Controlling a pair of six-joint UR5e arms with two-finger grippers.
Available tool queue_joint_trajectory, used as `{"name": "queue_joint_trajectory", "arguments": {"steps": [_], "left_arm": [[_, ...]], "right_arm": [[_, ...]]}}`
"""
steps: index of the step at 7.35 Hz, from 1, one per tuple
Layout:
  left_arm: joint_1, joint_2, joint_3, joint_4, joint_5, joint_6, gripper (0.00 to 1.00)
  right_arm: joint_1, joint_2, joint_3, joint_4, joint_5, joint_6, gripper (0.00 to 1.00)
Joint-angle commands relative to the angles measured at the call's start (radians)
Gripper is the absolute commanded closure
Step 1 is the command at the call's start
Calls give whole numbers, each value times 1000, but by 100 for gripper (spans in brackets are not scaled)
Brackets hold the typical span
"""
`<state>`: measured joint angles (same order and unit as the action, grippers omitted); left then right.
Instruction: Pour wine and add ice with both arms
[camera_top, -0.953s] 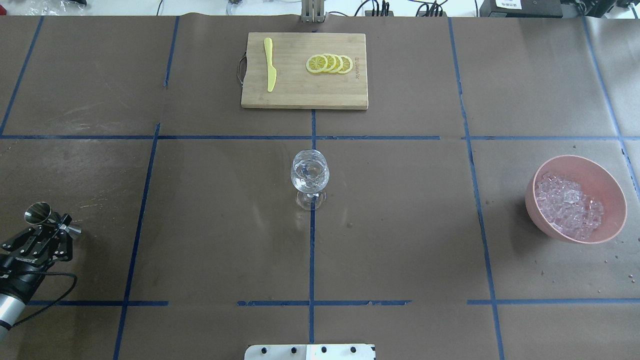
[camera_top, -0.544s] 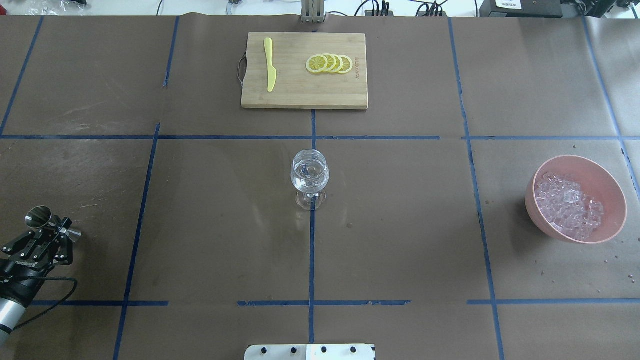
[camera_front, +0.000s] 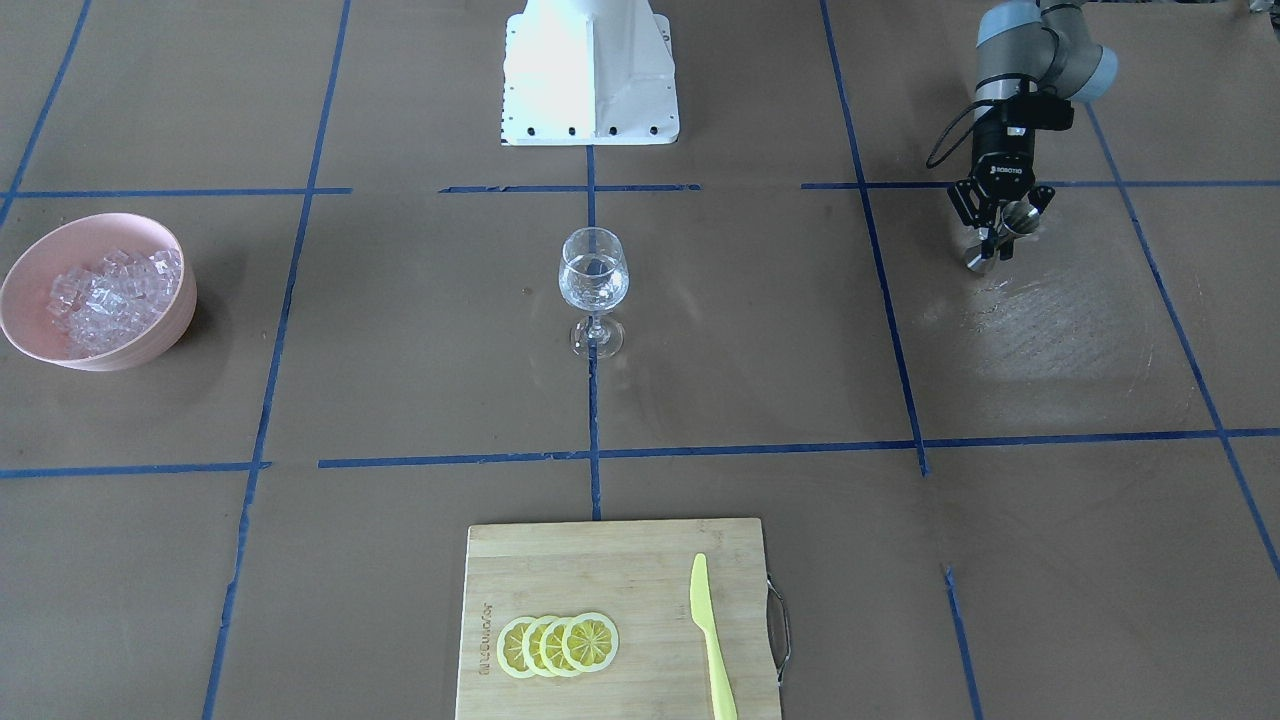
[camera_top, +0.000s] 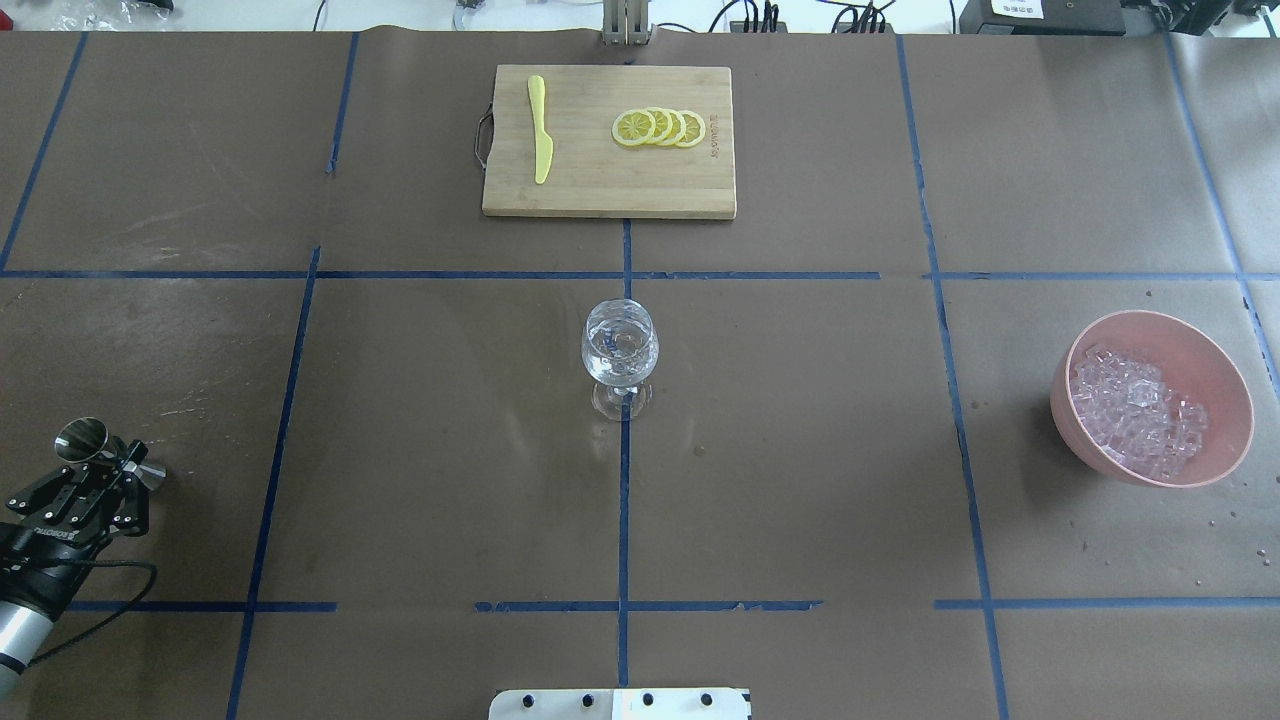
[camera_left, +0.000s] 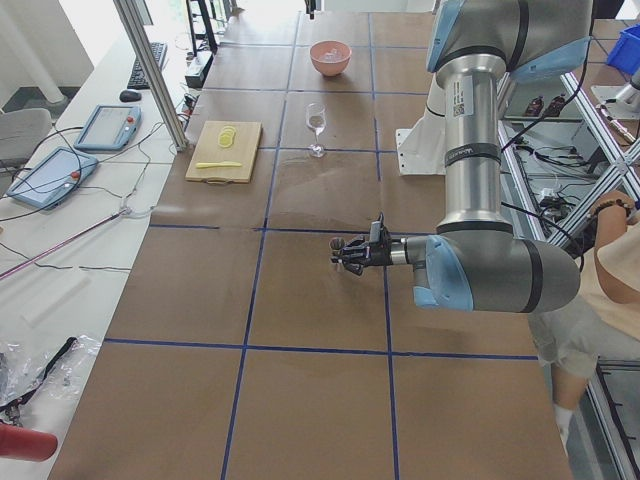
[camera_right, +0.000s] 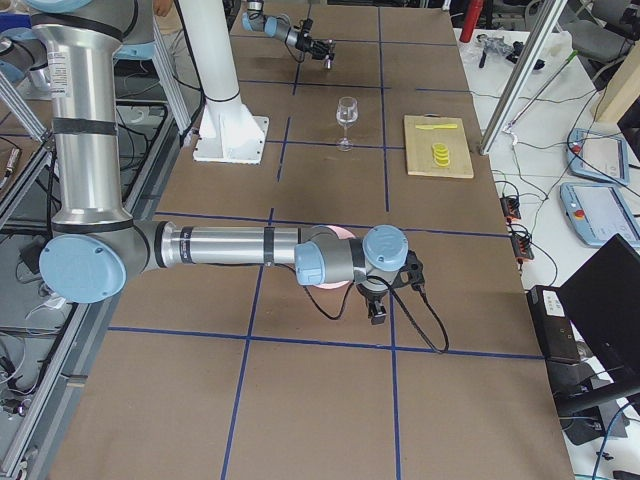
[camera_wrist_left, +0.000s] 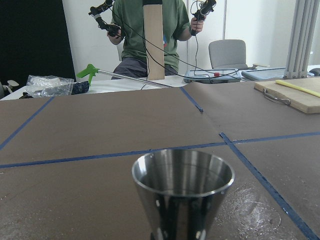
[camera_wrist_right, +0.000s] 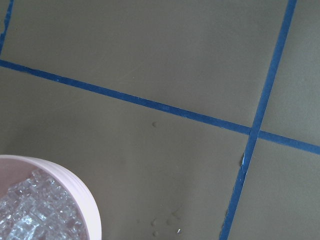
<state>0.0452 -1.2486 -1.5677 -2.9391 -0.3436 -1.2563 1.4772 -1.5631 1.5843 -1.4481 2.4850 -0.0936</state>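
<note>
At far left, left end effector (camera_top: 120, 463) is holding the jigger (camera_top: 82, 438) in place.

Grips a tilted steel jigger (camera_front: 979, 259) in the left gripper (camera_front: 1000, 232), close to the bench (camera_front: 1050, 330). Well apart from that gripper, toward the robot's right: a stemmed glass (camera_front: 595, 300) with clear wine (camera_front: 593, 285); far beyond it, a pink bowl (camera_front: 160, 335) of ice (camera_front: 105, 290).

Table (camera_top: 800, 450): brown covering, blue tape grid (camera_top: 623, 520).
Wall (camera_wrist_left: 260, 20): white, beyond the table's far edge.
Chair (camera_wrist_left: 227, 52): grey, before that wall.
</note>
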Motion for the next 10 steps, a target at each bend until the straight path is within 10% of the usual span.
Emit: {"name": "queue_joint_trajectory", "arguments": {"steps": [1, 5, 8, 10], "left_arm": [[7, -2, 8, 0, 0, 0, 91], [15, -6, 12, 0, 0, -2, 90], [22, -5, 12, -2, 0, 0, 31], [22, 0, 11, -67, -11, 14, 18]], "right_arm": [[0, 0, -1, 0, 0, 0, 0], [0, 0, -1, 0, 0, 0, 0], [0, 0, -3, 0, 0, -2, 0], [0, 0, -1, 0, 0, 0, 0]]}}
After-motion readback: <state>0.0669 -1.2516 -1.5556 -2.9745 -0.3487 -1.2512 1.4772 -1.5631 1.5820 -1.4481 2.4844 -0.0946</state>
